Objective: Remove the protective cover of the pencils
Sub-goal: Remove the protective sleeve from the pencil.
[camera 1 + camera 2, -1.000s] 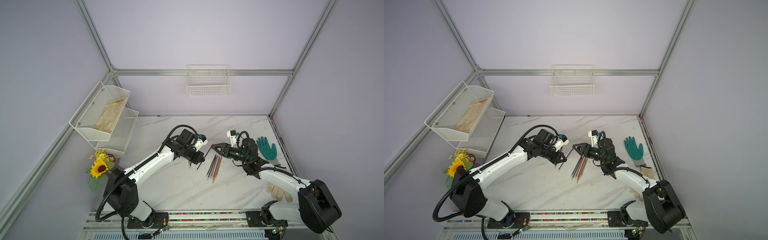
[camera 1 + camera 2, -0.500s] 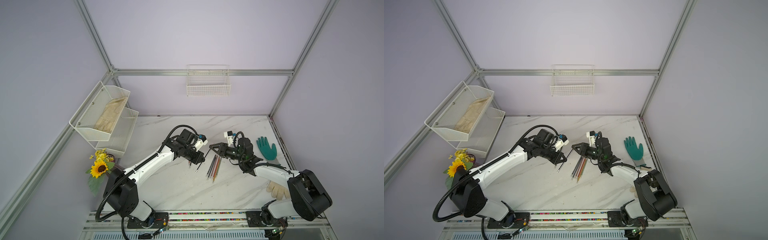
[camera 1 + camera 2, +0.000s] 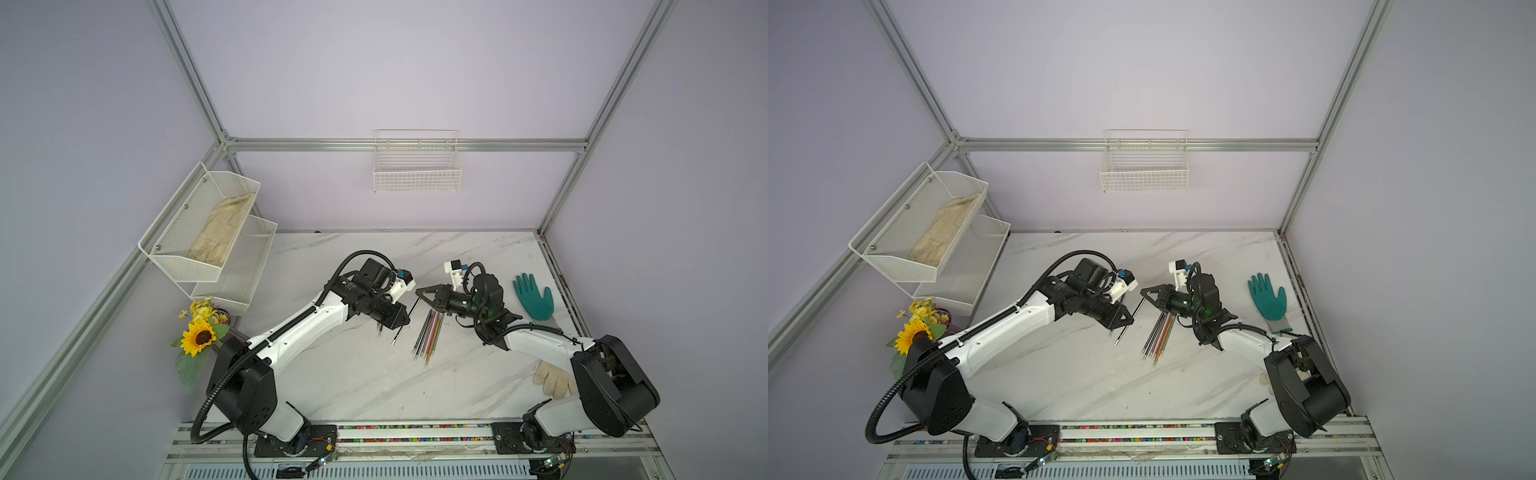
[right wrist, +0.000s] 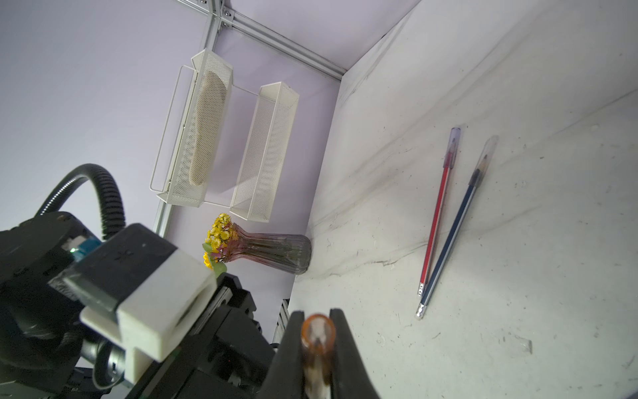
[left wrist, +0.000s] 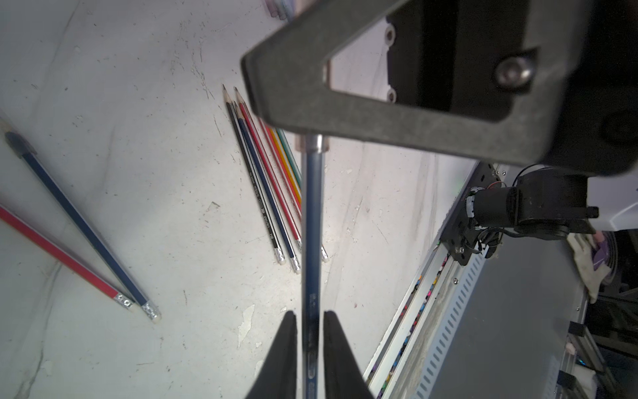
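Right gripper (image 4: pixel 317 316) clamps the held pencil's (image 5: pixel 311 224) end. Left gripper (image 5: pixel 310 314) straddles its shaft, grip unclear. Bundle (image 3: pixel 428 338) on table (image 3: pixel 353 374) looks bare-tipped. Two pencils (image 4: pixel 438 214) still capped. Probably mostly done.

White shells, black joints and grey triangular jaws on left arm (image 3: pixel 303 332) and right arm (image 3: pixel 536 345); ribbed black hose (image 3: pixel 203 411).

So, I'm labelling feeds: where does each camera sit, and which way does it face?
Top views: high in front, looking down on table; left arm, right arm whole.
Left wrist: looks along pencil between own fingers to right gripper.
Right wrist: faces left arm and rack; own fingers show.
Shared: both wrists see red-blue pencil pair.
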